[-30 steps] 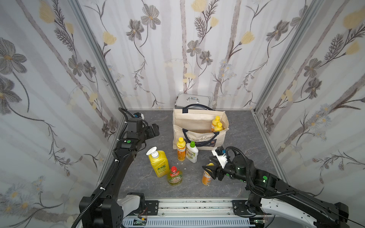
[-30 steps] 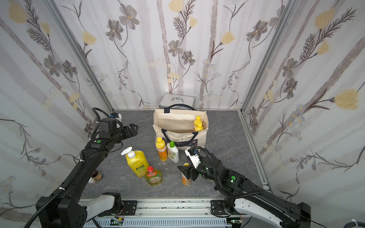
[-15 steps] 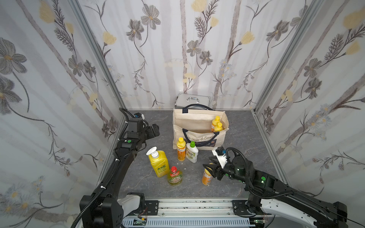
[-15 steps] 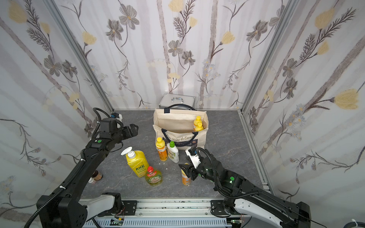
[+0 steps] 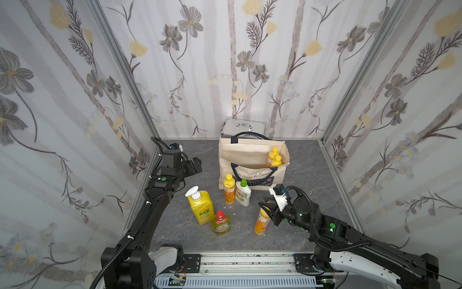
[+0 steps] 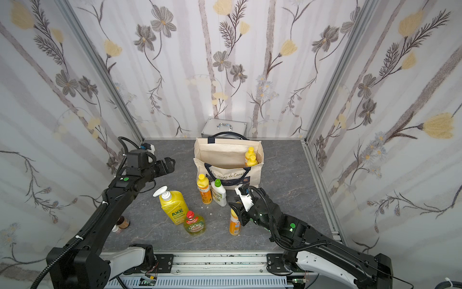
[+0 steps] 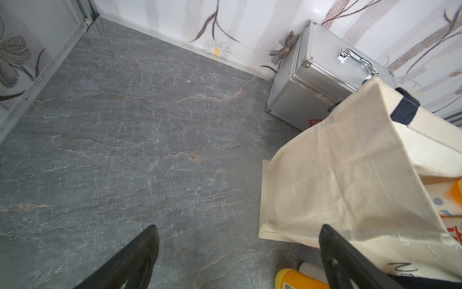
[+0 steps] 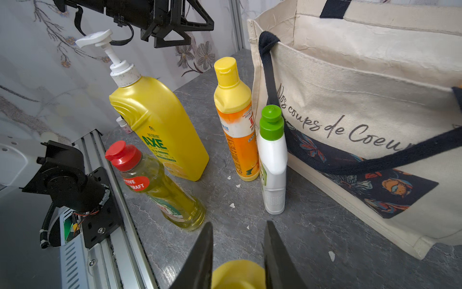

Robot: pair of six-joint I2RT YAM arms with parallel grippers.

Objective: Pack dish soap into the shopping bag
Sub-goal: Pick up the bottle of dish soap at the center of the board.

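The cream shopping bag [image 5: 252, 160] [image 6: 226, 157] stands open at the back, two yellow-capped orange bottles [image 5: 273, 157] inside at its right end. In front of it stand an orange bottle [image 5: 228, 186] and a white green-capped bottle [image 5: 243, 194]. The yellow AXE pump bottle [image 5: 200, 206] and the red-capped Fairy bottle [image 5: 220, 223] stand nearer the front. My right gripper [image 5: 266, 206] [image 8: 239, 223] is shut on the yellow cap [image 8: 237, 274] of another orange bottle [image 5: 262, 222], which leans slightly on the floor. My left gripper [image 5: 193, 165] [image 7: 238, 226] hangs open and holds nothing, left of the bag.
A silver metal case [image 5: 243, 127] [image 7: 322, 87] sits behind the bag against the back wall. Small jars [image 6: 122, 222] lie by the left wall. Patterned walls close three sides; a metal rail [image 5: 250, 260] runs along the front edge. White crumbs dot the floor.
My right gripper's fingers have closed onto the cap of the orange bottle at the front right. The left arm has not moved.
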